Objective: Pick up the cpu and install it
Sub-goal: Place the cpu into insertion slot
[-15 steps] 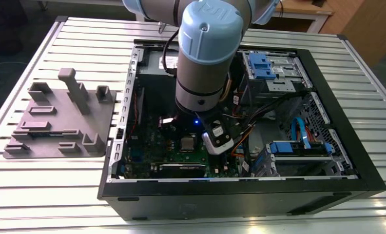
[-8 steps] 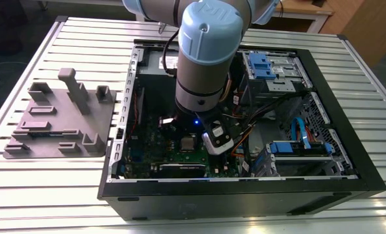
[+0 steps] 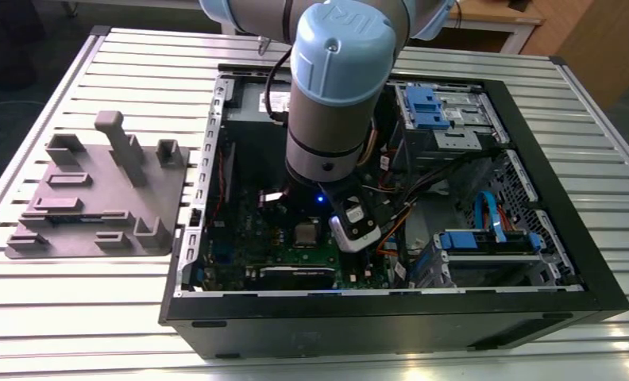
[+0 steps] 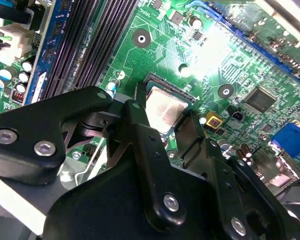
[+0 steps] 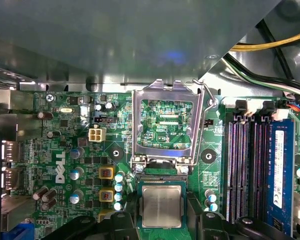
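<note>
I've got the arm [image 3: 341, 87] reaching down into the open computer case [image 3: 399, 317], which lies on its side on the slatted table [image 3: 60, 317]. On the exterior view's left, a grey moulded tray [image 3: 92, 198] sits on the table, close beside the case.

In both wrist views I can see the cpu [image 5: 161, 206], silvery top up, right over the socket [image 5: 160, 178] on the green motherboard [image 5: 65, 145]. The gripper [image 5: 161, 222] is closed on it, and its black fingers [image 5: 121, 222] press against two opposite edges of the chip. The second wrist view shows the same: the cpu [image 4: 162, 107] sits between the fingers [image 4: 140, 135], level with the socket's edge. I can't tell whether it is fully seated.

The metal frame [image 5: 164, 125] is flipped open, hinged just beside the socket, and bare board shows through its window. Its lever [image 5: 206, 102] stands free beside it. A memory stick [image 5: 280, 175] sits in its slot, near the socket but apart from it.

In the exterior view the cpu [image 3: 307, 232] shows as a small grey square on the board below the wrist.
</note>
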`<state>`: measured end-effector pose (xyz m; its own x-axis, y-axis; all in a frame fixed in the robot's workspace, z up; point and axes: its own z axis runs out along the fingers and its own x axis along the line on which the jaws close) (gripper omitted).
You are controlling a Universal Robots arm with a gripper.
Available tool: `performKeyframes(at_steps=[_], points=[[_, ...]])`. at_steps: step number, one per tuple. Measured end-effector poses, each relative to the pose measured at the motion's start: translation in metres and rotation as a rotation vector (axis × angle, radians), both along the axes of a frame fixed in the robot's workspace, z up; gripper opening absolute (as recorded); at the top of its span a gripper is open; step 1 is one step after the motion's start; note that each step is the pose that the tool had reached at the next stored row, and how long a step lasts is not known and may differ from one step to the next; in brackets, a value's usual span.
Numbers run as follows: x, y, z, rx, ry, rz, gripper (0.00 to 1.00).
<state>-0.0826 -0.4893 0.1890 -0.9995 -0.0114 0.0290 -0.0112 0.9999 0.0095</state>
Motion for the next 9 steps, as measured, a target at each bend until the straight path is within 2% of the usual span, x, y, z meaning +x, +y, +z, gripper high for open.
performKeyframes(at_steps=[6,7,9], points=[[0.0000,0.0001,-0.0008,0.0004,-0.0005,0.000,0.48],[0.0001,0.0001,-0.0010,0.0005,-0.0007,0.000,0.54],[0.0000,0.0000,-0.0010,0.0001,-0.0005,0.000,0.54]])
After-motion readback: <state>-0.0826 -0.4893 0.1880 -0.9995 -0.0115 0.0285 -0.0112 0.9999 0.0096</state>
